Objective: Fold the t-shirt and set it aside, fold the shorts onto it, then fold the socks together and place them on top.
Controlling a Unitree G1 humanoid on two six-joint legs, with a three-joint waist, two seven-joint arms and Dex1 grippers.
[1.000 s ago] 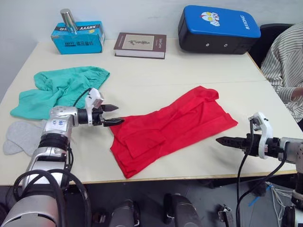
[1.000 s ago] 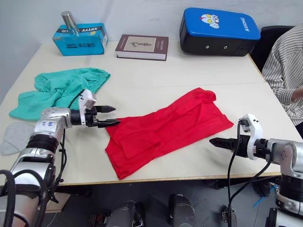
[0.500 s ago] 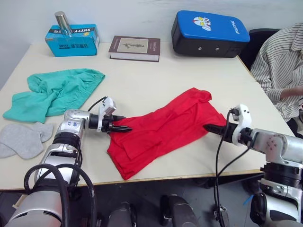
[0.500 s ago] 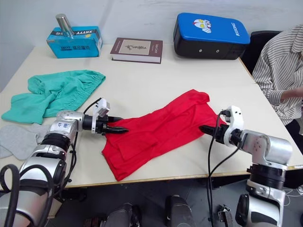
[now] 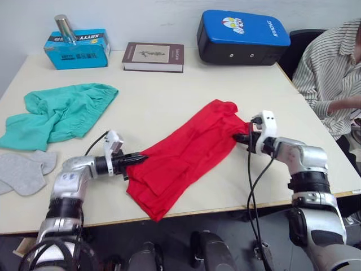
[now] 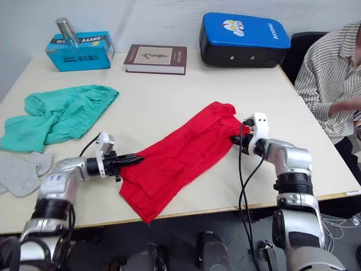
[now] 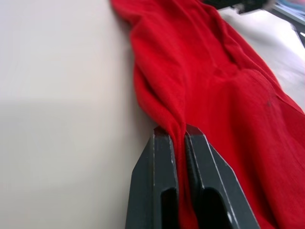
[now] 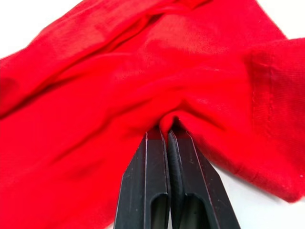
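The red t-shirt (image 5: 186,152) lies crumpled in a diagonal band across the middle of the table. My left gripper (image 5: 137,159) is shut on a fold of its near-left edge; the wrist view shows red cloth pinched between the fingers (image 7: 164,152). My right gripper (image 5: 240,137) is shut on the shirt's far-right edge, with a ridge of cloth between its fingers (image 8: 157,148). The teal shorts (image 5: 59,113) lie bunched at the far left. The grey socks (image 5: 22,172) lie flat at the left edge, apart from both grippers.
A blue tissue box (image 5: 76,48) with a metal can (image 5: 65,27) on it, a brown book (image 5: 153,56) and a blue-topped black case line the far edge. A person in a striped shirt (image 5: 330,68) sits at the right. Bare table (image 5: 169,96) lies between shorts and shirt.
Both grippers have gone from open to shut on the t-shirt's edges. The right gripper has moved in from the table's right side to the shirt. The camera has shifted too.
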